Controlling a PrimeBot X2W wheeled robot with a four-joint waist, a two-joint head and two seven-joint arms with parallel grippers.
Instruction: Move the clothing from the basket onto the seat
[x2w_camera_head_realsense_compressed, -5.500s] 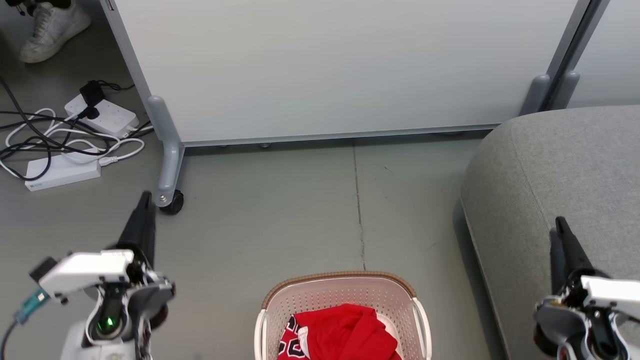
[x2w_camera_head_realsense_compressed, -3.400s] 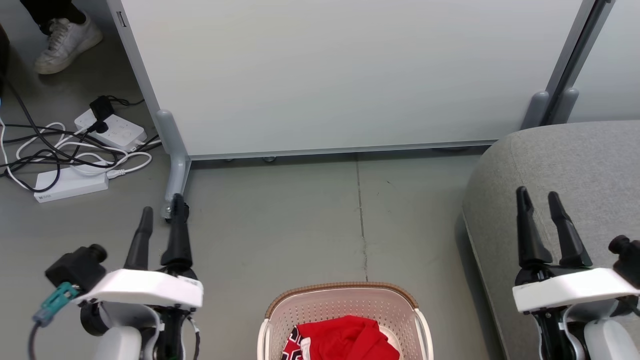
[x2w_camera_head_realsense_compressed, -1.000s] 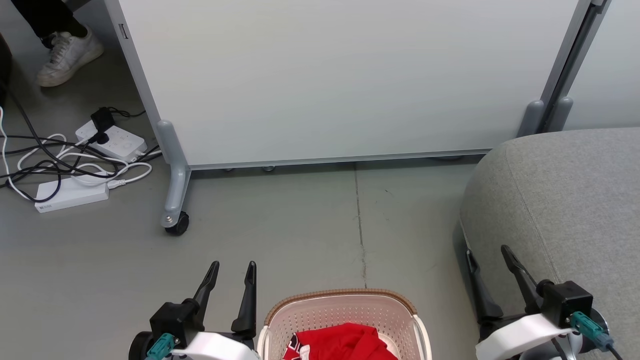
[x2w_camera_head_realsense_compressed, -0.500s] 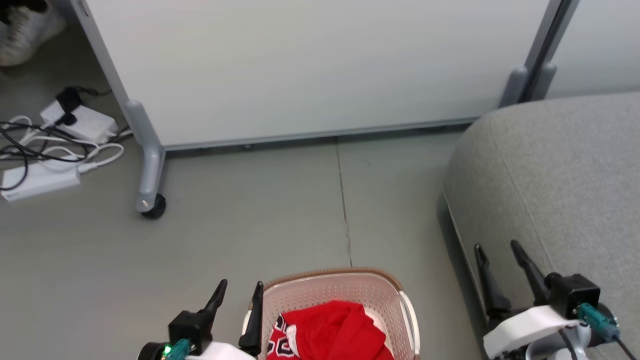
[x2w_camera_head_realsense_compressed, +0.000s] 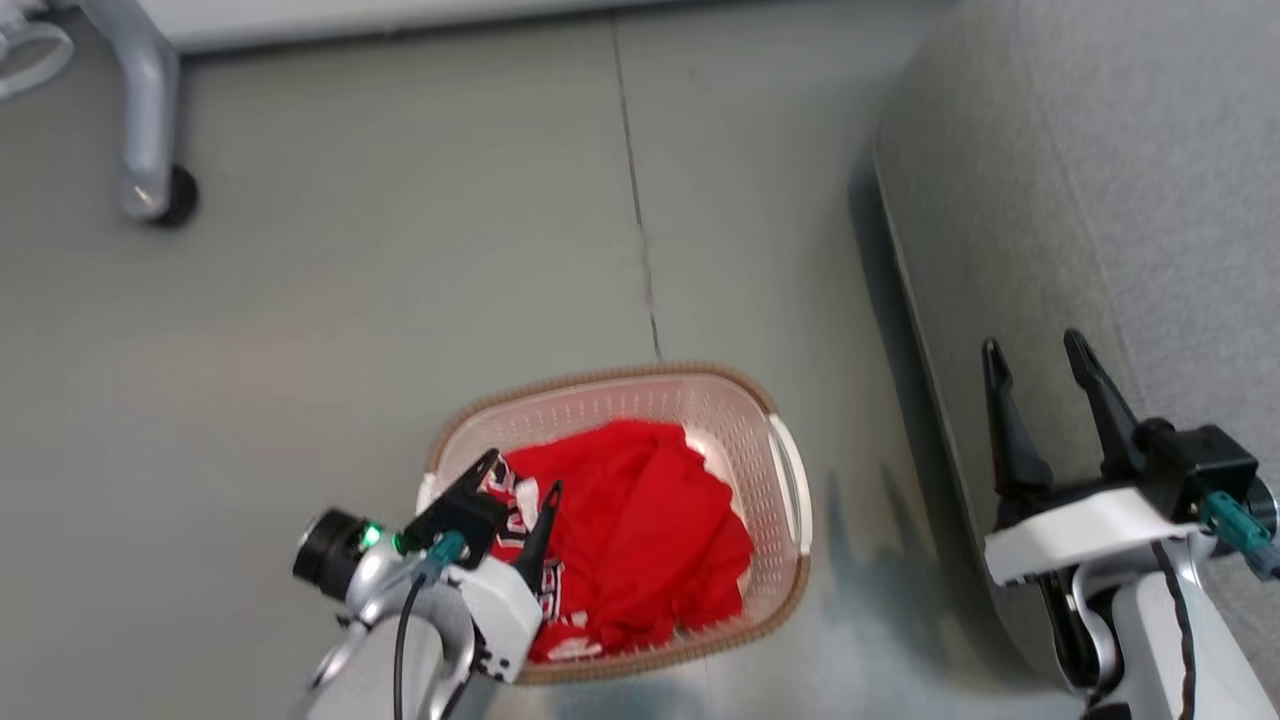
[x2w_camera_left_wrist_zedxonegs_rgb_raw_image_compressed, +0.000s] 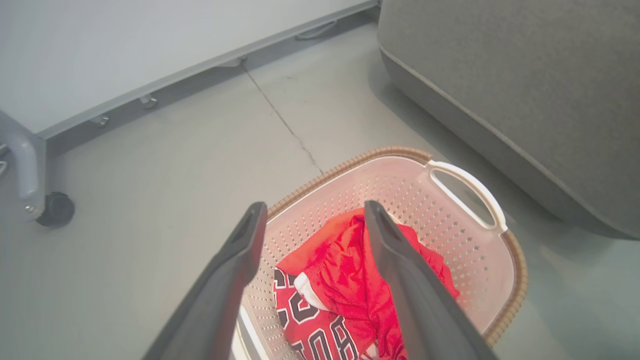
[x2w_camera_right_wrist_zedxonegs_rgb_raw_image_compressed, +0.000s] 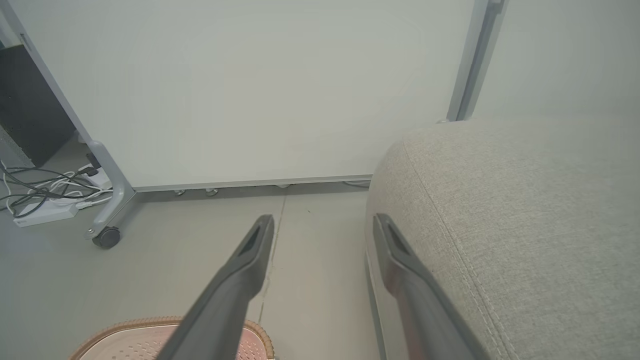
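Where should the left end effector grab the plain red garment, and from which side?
Pinch the raised crumpled ridge at the middle of the plain red garment, coming straight down from above. It lies heaped on top of the jersey, and the basket walls would likely block a side approach. The left end effector hangs open over the basket.

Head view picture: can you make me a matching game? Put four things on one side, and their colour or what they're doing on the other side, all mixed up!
Things:
1. clothing
2. basket
3. seat
4. left gripper

Descriptions:
A. grey and big
B. open, above the basket
C. red, bunched up inside the basket
D. cream-white with little holes and a brown rim

Right pairs: 1-C, 2-D, 3-A, 4-B
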